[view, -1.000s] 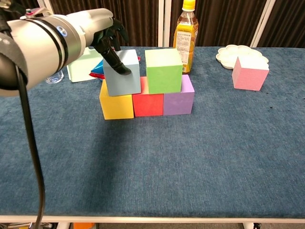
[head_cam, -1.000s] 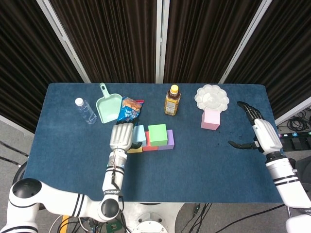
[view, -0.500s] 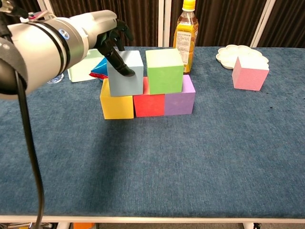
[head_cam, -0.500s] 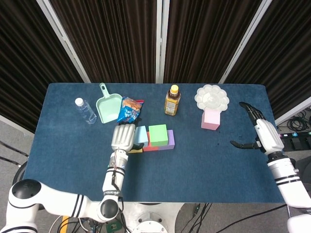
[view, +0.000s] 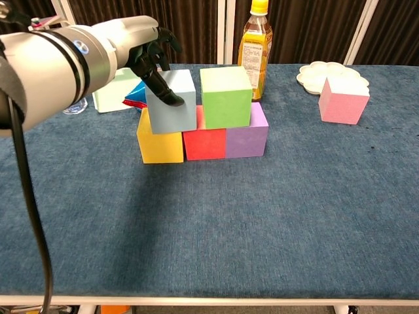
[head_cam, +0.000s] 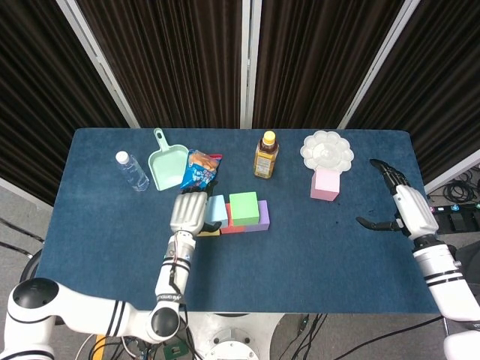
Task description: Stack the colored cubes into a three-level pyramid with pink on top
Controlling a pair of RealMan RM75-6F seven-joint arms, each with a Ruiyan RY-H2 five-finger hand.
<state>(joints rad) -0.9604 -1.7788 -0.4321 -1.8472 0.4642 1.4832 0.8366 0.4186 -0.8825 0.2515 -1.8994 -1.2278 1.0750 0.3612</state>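
We see our left hand (view: 152, 62) gripping the light blue cube (view: 173, 103), thumb laid across its front face and fingers curled over the back. That cube sits on the second level, straddling the yellow cube (view: 160, 144) and the red cube (view: 203, 144), and it is just beside the green cube (view: 225, 97), which rests over the red cube and the purple cube (view: 246, 137). The three bottom cubes stand touching in a row near the middle of the tabletop (view: 262, 222), a little toward its left side.

The pink cube (view: 344, 100) stands alone toward the far right corner, touching the near rim of a white flower-shaped palette (view: 321, 70). Our right hand (head_cam: 400, 202) hovers by the right edge of the tabletop, fingers spread wide and holding nothing, well apart from the pink cube.

Along the far edge we find a water bottle (head_cam: 132, 171), a mint green dustpan (head_cam: 168, 163), a snack bag (head_cam: 200, 169) and a bottle with a yellow cap (head_cam: 265, 156).
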